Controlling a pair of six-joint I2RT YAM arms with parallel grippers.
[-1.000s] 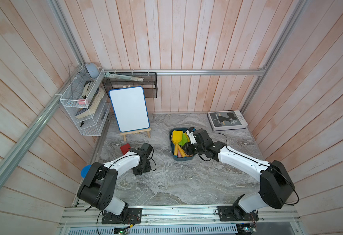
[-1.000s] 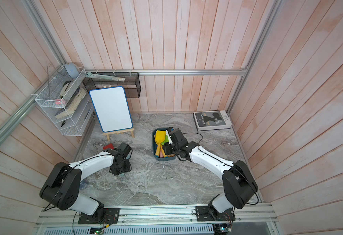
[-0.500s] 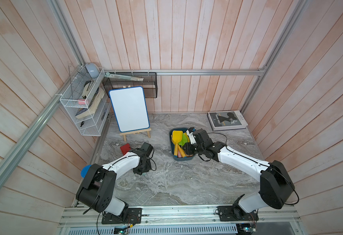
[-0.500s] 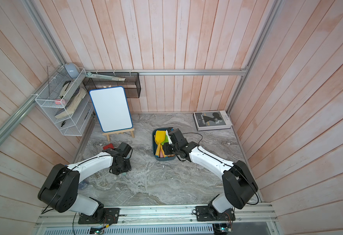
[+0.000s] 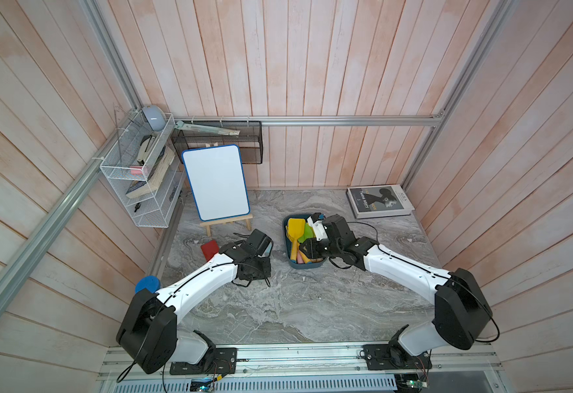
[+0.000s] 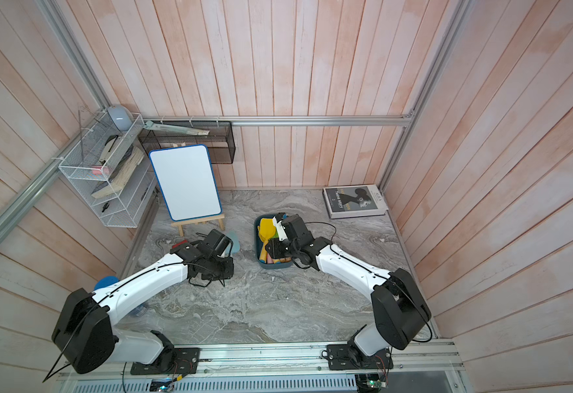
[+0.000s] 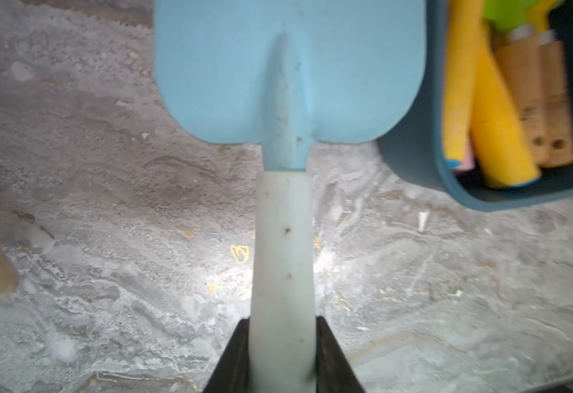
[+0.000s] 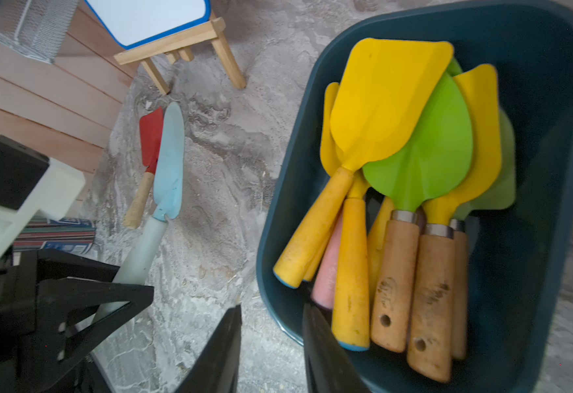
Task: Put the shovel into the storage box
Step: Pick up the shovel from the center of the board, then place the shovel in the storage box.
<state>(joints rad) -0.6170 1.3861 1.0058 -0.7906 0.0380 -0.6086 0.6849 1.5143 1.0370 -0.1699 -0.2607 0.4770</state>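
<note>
Left claw (image 7: 282, 321) is clamping tight on the shovel (image 7: 288, 78) handle now, having just squeezed in, and we're already lifting. It's sitting just beside the box (image 7: 414, 160), not in yet. Right claw (image 8: 274, 306) is hovering part open above the box; not gripping.

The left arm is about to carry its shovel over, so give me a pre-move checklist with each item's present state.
1. Left gripper closed on the light blue shovel's white handle: ok.
2. Blade lifted off the table: ok.
3. Storage box steadied: the right gripper hovers part open above it, not clamped: not yet.
4. Room in the box: the yellow and green shovels are stacked together, with bare floor beside them: ok.
5. Red shovel lies on the table, on the side away from the box: ok.
</note>
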